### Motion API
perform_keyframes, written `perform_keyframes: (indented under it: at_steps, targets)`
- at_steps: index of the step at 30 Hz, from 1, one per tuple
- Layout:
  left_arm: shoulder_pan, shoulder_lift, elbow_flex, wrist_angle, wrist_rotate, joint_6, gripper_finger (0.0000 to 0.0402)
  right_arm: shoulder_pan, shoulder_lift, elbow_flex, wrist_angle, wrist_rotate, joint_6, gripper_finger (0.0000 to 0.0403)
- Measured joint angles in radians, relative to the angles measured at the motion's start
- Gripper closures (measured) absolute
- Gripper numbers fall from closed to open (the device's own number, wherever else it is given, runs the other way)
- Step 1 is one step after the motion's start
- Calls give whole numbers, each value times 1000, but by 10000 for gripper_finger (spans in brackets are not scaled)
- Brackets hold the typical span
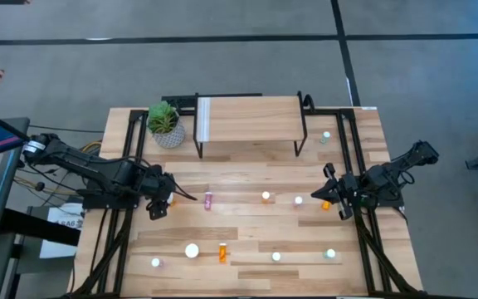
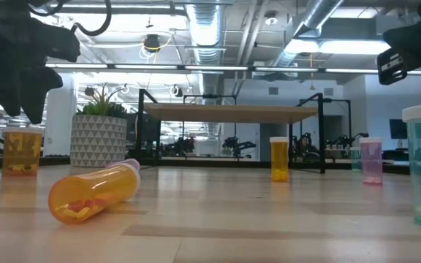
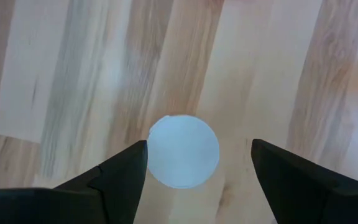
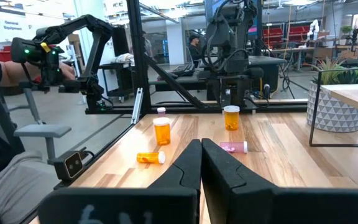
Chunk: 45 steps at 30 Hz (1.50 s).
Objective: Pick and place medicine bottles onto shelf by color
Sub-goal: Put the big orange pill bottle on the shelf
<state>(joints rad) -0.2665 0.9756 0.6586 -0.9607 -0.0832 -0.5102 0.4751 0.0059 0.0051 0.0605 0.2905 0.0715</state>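
Left wrist view: released left tool [image 3: 194, 163] straddles a white bottle cap [image 3: 183, 151], not touching.

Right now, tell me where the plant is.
In the high view the plant sits at the table's far left, just left of the shelf. The left gripper hovers nearer the camera side of it.
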Motion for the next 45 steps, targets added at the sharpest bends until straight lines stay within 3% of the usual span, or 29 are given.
perform_keyframes:
  at_steps: [32,45]
  targets:
    - [0,26,-1,-11,22,6,126,0,0,0,0,0,0,370]
    - [30,26,-79,31,26,12,126,0,0,0,0,0,0,370]
